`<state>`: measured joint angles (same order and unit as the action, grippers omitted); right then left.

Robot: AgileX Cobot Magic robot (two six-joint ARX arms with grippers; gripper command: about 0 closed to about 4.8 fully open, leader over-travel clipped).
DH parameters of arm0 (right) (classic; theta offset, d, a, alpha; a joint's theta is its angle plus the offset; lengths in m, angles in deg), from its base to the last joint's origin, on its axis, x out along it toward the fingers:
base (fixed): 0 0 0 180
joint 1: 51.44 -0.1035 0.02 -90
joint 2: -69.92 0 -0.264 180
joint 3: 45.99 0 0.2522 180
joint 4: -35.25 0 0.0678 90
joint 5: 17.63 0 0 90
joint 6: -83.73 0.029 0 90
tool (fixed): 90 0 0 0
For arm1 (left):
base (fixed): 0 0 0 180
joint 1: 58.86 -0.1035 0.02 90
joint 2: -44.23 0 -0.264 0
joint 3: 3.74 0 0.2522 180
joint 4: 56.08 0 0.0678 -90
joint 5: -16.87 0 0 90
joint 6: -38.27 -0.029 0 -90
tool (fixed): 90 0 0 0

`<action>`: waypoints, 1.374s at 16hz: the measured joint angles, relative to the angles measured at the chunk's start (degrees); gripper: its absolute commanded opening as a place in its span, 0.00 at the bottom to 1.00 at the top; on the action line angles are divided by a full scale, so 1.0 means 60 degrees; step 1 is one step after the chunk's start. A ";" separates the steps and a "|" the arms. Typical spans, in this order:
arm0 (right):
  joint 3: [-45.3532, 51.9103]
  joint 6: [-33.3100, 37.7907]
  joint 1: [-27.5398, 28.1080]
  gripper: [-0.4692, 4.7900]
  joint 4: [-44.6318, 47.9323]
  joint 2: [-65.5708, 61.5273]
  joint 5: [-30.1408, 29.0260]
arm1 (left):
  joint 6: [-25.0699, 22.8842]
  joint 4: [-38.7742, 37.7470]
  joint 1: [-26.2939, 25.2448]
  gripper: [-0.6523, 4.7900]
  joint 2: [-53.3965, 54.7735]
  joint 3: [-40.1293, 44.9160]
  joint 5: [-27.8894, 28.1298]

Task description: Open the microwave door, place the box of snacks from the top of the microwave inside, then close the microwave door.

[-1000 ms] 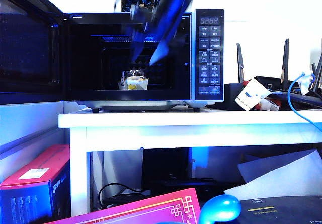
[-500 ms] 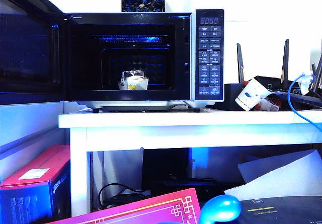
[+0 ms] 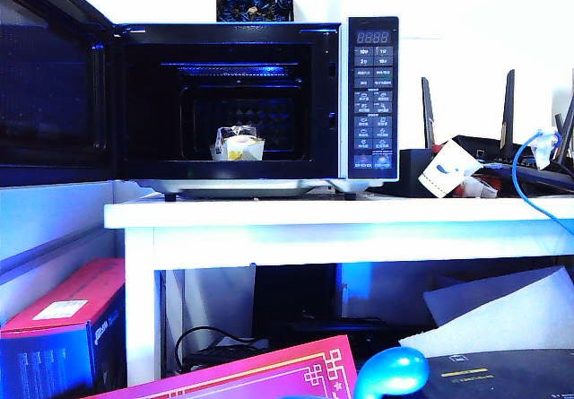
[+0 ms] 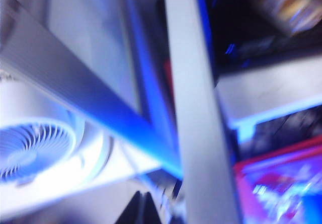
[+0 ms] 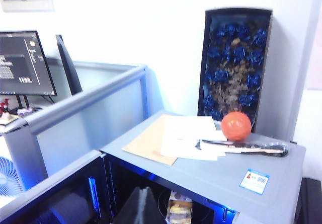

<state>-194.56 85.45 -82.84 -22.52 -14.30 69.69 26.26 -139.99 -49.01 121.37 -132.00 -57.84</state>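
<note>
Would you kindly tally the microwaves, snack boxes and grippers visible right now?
Microwave: 1
Snack box, inside it: 1
Grippers: 2, left gripper left of the microwave, right gripper above its front, shut
Total: 4

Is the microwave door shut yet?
No, the microwave door stands swung wide open to the left, and the box of snacks shows inside the lit cavity.
</note>
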 measured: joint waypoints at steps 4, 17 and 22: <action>0.0004 0.0000 0.0004 0.09 -0.0058 0.0222 -0.0004 | 0.0033 -0.0637 0.0000 0.11 0.0856 0.0004 0.0484; 0.0004 -0.0025 0.0004 0.09 0.0131 0.0357 -0.0007 | 0.0514 -0.1490 -0.0018 0.11 0.2069 0.0033 0.1268; 0.0004 -0.0036 0.0007 0.09 0.0550 0.0361 0.0000 | 0.0543 -0.1104 -0.0007 0.11 0.2211 0.0033 -0.0776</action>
<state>-194.54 85.23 -82.80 -19.22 -12.14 69.69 29.52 -146.61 -49.05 134.64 -131.81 -62.50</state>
